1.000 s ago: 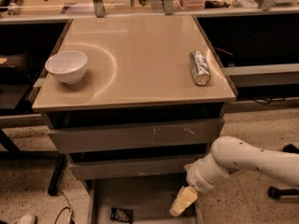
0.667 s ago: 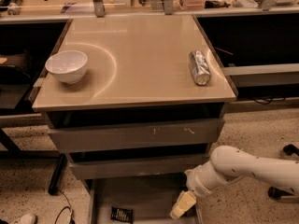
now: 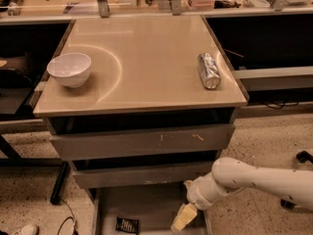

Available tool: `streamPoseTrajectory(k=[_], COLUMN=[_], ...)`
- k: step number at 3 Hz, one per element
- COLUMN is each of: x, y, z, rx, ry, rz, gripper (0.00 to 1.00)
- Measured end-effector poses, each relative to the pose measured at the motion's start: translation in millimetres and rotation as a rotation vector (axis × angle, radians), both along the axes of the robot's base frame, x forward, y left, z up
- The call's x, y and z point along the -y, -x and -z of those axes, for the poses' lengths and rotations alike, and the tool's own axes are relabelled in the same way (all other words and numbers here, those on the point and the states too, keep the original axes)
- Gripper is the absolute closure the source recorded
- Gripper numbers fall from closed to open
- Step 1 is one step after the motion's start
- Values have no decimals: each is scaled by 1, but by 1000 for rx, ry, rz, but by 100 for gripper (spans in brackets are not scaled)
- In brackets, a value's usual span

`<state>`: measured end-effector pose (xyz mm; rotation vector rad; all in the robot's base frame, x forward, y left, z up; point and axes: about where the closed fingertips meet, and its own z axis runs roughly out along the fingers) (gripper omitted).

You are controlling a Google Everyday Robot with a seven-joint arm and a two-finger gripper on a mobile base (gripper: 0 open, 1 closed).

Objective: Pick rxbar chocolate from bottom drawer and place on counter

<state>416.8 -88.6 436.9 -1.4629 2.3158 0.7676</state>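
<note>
My fingers (image 3: 184,218) have sunk lower into the bottom drawer (image 3: 146,204), well to the right of the rxbar chocolate (image 3: 127,224); released or clenched, I cannot tell.

Counter (image 3: 146,53), frame centre: bowl (image 3: 69,68) sitting left, can (image 3: 209,70) lying right. Bottom drawer (image 3: 149,202), lower frame: rxbar chocolate (image 3: 127,224) lying left-centre, gripper (image 3: 182,219) hanging at its right side.

pale yellow gripper (image 3: 182,220) over grey bottom drawer (image 3: 151,203); black rxbar chocolate (image 3: 127,224); beige counter (image 3: 151,77).
</note>
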Motion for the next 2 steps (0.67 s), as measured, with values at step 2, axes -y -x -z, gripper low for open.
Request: streamPoseTrajectory(k=[2], x=[-53], y=[2], z=[58], rx=[14], ry=[-141], rz=[-141], gripper=[0])
